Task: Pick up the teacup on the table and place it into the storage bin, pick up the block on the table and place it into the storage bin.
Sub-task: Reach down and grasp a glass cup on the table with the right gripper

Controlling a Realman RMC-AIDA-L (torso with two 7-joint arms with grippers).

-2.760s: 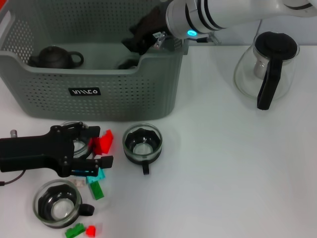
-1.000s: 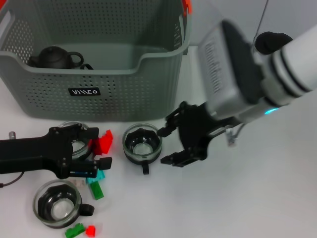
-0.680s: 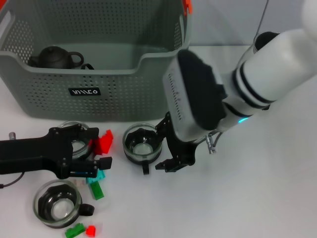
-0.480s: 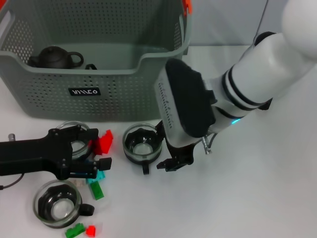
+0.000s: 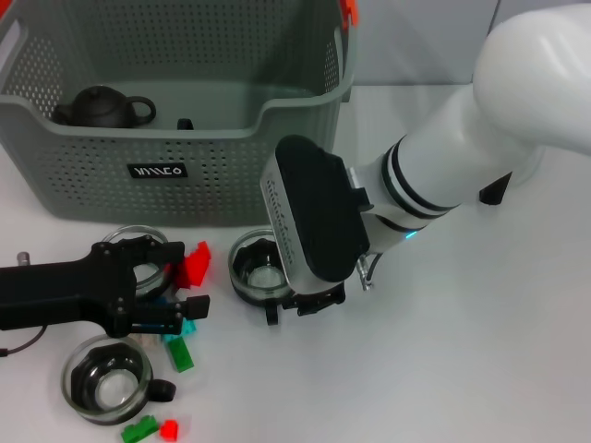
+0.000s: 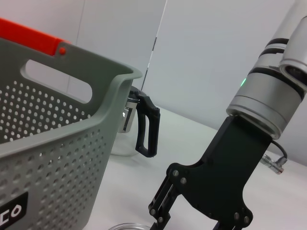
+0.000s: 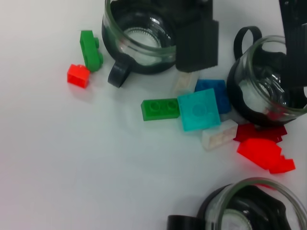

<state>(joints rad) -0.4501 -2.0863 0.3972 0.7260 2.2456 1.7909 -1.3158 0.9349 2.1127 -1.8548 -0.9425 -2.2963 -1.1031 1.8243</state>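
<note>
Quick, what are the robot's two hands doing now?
Left gripper: open, holding nothing.
Right gripper: open, down beside a teacup.

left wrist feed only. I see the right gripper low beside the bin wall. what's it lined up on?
Observer: In the head view the right gripper sits against the right side of a glass teacup, just in front of the storage bin.
Operator: anything in the bin yet?
Observer: A dark teapot sits inside, toward the robot's left.
Operator: where are the blocks?
Observer: Loose on the table left of that teacup. The right wrist view shows a teal block touching a green block. The left gripper is open over that pile.
</note>
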